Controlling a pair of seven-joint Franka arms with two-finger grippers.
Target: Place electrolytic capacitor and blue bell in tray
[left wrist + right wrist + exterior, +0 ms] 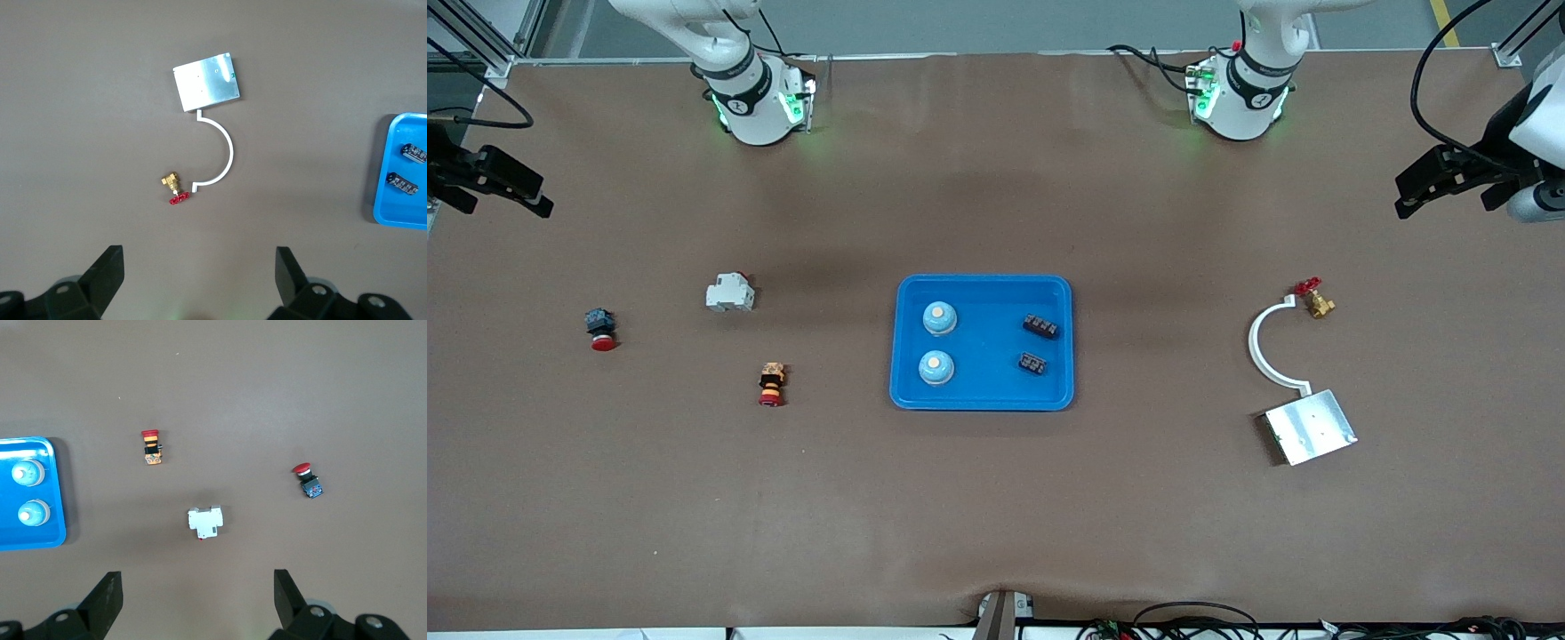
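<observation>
The blue tray (pixel 987 391) lies at the table's middle. In it are two blue bells (pixel 940 317) (pixel 936 368) and two black capacitor pieces (pixel 1040 326) (pixel 1032 363). The left wrist view shows the tray's edge (pixel 400 213) and the capacitors (pixel 413 153) (pixel 402 183). The right wrist view shows the tray (pixel 57 493) and the bells (pixel 27 473) (pixel 31 514). My left gripper (pixel 1403 200) (pixel 199 273) is open and empty, raised over bare table at the left arm's end. My right gripper (pixel 543 197) (pixel 198 597) is open and empty over the right arm's end.
Toward the left arm's end lie a silver plate (pixel 1310 427), a white curved piece (pixel 1263 342) and a brass valve with a red handle (pixel 1316 300). Toward the right arm's end lie a white breaker (pixel 730 292), a red push button (pixel 600 331) and an orange-and-red button (pixel 771 384).
</observation>
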